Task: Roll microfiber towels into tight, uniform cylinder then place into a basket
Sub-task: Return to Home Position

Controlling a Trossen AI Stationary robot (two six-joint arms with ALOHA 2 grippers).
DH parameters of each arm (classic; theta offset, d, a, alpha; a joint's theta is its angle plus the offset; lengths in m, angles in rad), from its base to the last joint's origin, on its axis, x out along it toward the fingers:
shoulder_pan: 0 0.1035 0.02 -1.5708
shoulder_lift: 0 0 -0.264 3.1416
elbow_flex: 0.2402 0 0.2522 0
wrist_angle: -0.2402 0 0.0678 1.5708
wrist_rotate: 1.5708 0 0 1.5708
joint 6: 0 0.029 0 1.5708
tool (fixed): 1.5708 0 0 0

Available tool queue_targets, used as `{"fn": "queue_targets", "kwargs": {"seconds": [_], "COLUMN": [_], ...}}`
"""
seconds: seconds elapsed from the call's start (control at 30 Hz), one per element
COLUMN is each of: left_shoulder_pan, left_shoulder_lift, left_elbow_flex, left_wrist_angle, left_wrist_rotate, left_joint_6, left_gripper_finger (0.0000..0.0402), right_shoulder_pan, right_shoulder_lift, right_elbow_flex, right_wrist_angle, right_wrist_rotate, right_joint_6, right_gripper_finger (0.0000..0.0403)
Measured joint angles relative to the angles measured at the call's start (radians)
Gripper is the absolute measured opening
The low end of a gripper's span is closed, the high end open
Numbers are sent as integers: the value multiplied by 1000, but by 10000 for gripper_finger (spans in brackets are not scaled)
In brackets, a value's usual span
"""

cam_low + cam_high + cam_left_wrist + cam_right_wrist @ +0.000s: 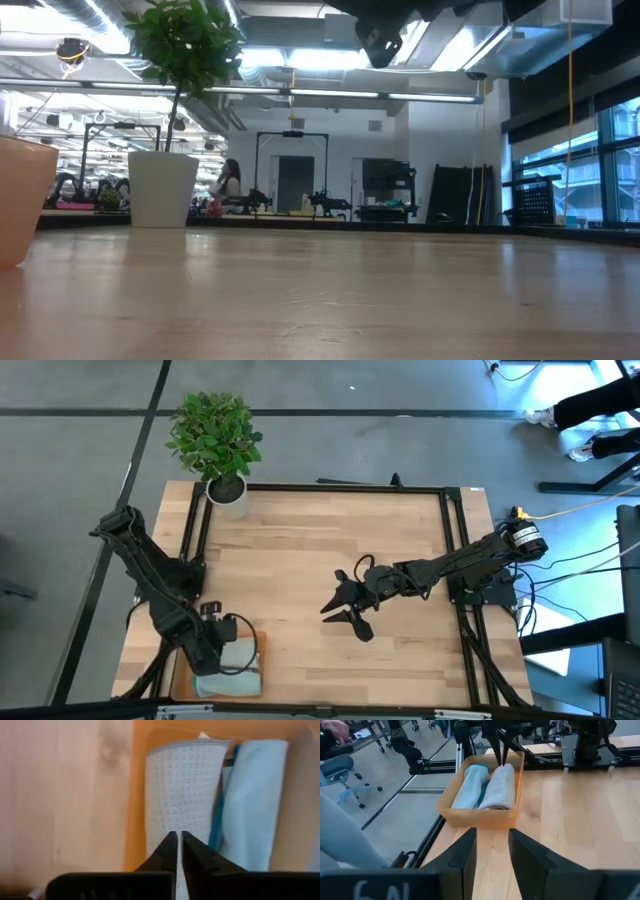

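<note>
Both rolled towels are sitting in the orange basket point(475, 819), lower left of the overhead shot, with the grey-green roll point(182, 795) snug against the blue roll point(255, 800). Right over them hangs the left gripper point(178, 851), fingers pinched together on nothing. Mid-frame, the right gripper point(492, 840) is partly open, empty.

Orange basket point(480, 818) holds a grey waffle-weave towel point(182, 795) and a light blue towel point(255, 795).
</note>
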State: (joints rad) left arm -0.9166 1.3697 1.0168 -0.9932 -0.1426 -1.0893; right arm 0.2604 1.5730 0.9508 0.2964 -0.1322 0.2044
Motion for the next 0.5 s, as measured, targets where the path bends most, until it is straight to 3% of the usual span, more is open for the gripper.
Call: {"fn": "queue_targets", "kwargs": {"seconds": [0.17,0.27,0.4,0.5], "left_shoulder_pan": [1,7,26,49], "left_shoulder_lift": [-25,-61,-144,-209], "left_elbow_flex": [0,0,0,0], "left_wrist_angle": [32,53,62,63], "left_wrist_rotate": [5,-21,-149,-304], "left_joint_6": [0,0,4,69], "left_gripper_finger": [8,2,3,1], "right_shoulder_pan": [0,0,-12,-27], "right_shoulder_lift": [0,-7,-84,-174], "right_elbow_flex": [0,0,0,0], "right_wrist_angle": [25,67,38,-31], "right_wrist_rotate": [1,7,8,9], "right_joint_6": [1,-4,-78,-133], "right_gripper_finger": [113,89,17,11]}}
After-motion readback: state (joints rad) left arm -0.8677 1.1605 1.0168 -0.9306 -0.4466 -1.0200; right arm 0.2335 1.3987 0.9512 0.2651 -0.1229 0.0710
